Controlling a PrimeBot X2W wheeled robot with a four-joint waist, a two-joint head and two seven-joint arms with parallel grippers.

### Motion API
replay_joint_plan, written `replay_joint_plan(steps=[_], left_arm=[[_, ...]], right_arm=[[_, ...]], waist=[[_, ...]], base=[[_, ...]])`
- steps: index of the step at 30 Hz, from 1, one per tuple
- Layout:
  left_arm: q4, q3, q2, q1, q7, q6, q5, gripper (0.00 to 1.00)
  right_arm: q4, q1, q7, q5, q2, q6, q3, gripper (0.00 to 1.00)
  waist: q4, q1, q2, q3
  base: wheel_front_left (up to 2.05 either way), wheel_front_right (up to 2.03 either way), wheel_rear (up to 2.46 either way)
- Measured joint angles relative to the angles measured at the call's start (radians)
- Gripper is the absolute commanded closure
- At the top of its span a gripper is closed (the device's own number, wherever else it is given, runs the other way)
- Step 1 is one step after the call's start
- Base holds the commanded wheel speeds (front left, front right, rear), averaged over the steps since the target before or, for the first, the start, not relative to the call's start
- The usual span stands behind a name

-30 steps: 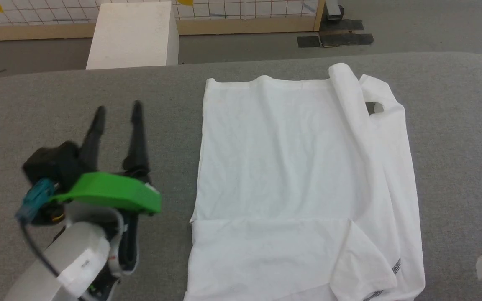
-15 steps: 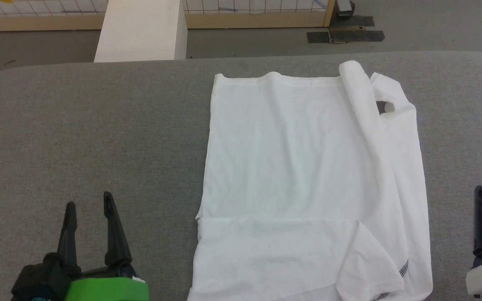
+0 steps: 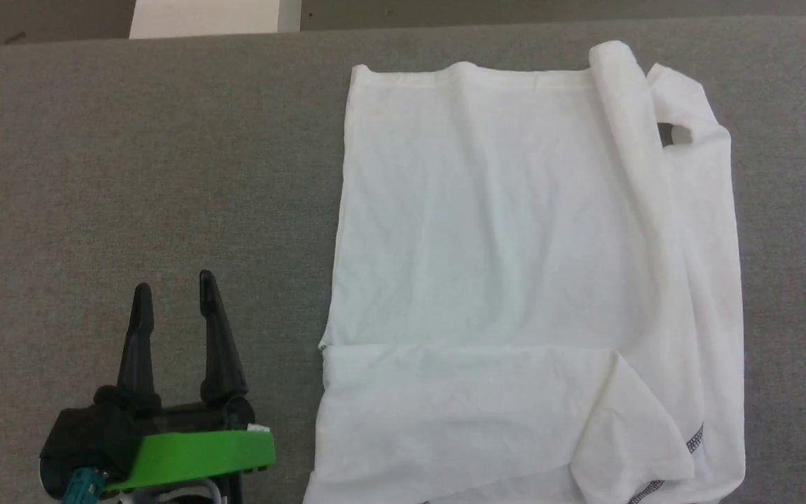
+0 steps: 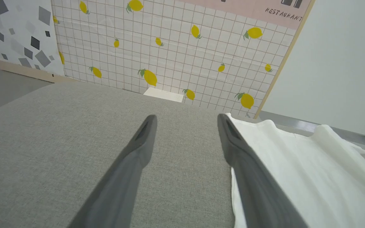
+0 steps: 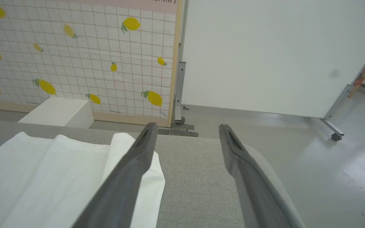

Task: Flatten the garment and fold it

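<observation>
The white garment [image 3: 501, 266] lies spread on the grey table [image 3: 130, 175], right of centre in the head view, with a sleeve folded lengthwise along its right side and a flap folded across its near end. Grey stitching [image 3: 695, 439] shows at the near right corner. My left gripper [image 3: 173, 290] hovers open over bare table left of the garment's near left edge, nothing between its fingers. In the left wrist view the garment [image 4: 312, 171] lies just right of the open gripper [image 4: 185, 122]. The right wrist view has the garment [image 5: 43, 171] left of my open right gripper [image 5: 185, 128].
A white box [image 3: 207, 17] stands on the floor beyond the table's far edge, also the white box [image 5: 59, 112] in the right wrist view. A lemon-patterned tiled wall [image 4: 169, 47] and a white panel on wheels [image 5: 265, 53] stand behind. The table's right end [image 5: 265, 164] drops to grey floor.
The head camera tilted down, so the whole picture shifted. My left gripper came down lower, still left of the garment. The right gripper's finger has left the head view.
</observation>
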Motion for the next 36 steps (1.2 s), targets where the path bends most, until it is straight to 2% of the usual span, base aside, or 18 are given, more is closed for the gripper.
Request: replay_joint_plan(steps=[6, 16, 20, 27, 28, 29, 31, 36], left_arm=[[0.009, -0.012, -0.051, -0.072, 0.000, -0.041, 0.056, 0.00], [0.018, -0.037, -0.097, -0.119, 0.000, -0.078, 0.126, 0.00], [0.018, -0.049, -0.105, -0.134, 0.000, -0.087, 0.156, 0.00], [0.018, -0.061, -0.120, -0.145, 0.000, -0.100, 0.167, 0.00], [0.019, -0.060, -0.121, -0.145, 0.000, -0.103, 0.167, 0.00], [0.021, -0.059, -0.122, -0.145, 0.000, -0.105, 0.167, 0.00], [0.026, -0.057, -0.123, -0.145, 0.000, -0.108, 0.167, 0.00], [0.037, -0.043, -0.123, -0.145, 0.000, -0.113, 0.170, 0.00]], right_arm=[[0.083, -0.244, 0.204, 0.092, -0.128, 0.000, 0.014, 0.00], [0.267, -0.471, 0.478, 0.126, -0.210, 0.000, 0.102, 0.00], [0.314, -0.509, 0.518, 0.124, -0.223, 0.000, 0.128, 0.00], [0.416, -0.519, 0.516, 0.095, -0.219, 0.000, 0.144, 0.00], [0.429, -0.518, 0.509, 0.089, -0.213, 0.000, 0.139, 0.18], [0.443, -0.515, 0.502, 0.082, -0.210, 0.000, 0.136, 0.51], [0.468, -0.511, 0.500, 0.077, -0.201, 0.000, 0.128, 1.00], [0.502, -0.512, 0.461, 0.051, -0.170, 0.000, 0.097, 1.00]], waist=[[0.011, 0.0000, 0.0000, 0.101], [0.066, 0.0001, 0.0000, 0.243], [0.100, 0.0002, 0.0000, 0.275], [0.162, 0.0002, 0.0000, 0.313], [0.170, 0.0002, 0.0000, 0.316], [0.177, 0.0002, 0.0000, 0.318], [0.187, 0.0002, 0.0000, 0.321], [0.182, 0.0002, 0.0000, 0.314]], base=[[0.00, 0.00, 0.00], [0.00, 0.00, 0.00], [0.00, 0.00, 0.00], [0.00, 0.00, 0.00], [0.00, 0.00, 0.00], [0.00, 0.00, 0.00], [0.00, 0.00, 0.00], [0.00, 0.00, 0.00]])
